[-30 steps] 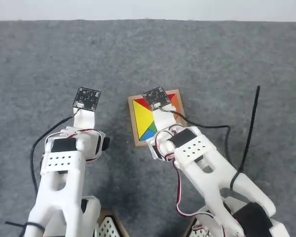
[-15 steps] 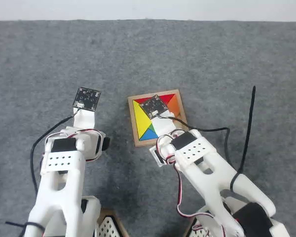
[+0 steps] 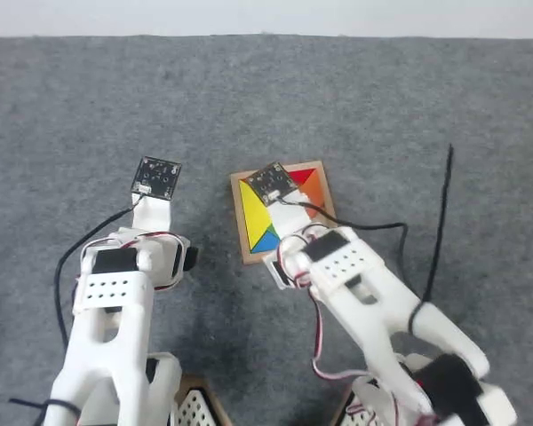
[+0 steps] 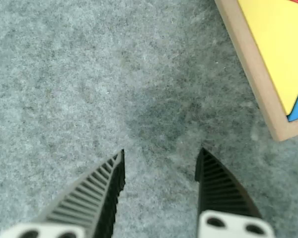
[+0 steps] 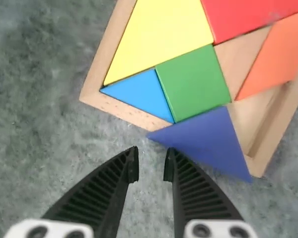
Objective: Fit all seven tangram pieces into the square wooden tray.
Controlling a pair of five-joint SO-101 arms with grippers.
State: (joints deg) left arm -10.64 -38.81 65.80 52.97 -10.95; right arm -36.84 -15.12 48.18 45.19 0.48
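One navy triangle [image 5: 207,142] | seemingly atop tray [image 5: 116,110] rim | just beyond right gripper [image 5: 150,151]

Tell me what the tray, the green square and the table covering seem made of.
Square wooden tray: bare pale wood, judging by its tan, speckled rim. Green square: likely painted wood, given its flat matte colour and crisp edges. Table covering: grey felt or carpet, visibly fuzzy.

Setting: robotics lab bench. Evidence: table surface covered in grey felt [image 3: 409,106], with a plain pale wall [image 3: 266,18] along 12 o'clock. Left arm [image 3: 111,328] and right arm [image 3: 373,302], both in white printed shells, are based at 6 o'clock. Exposed servo wires [image 3: 317,342]. Loose black cable [image 3: 438,231] at 3 o'clock.
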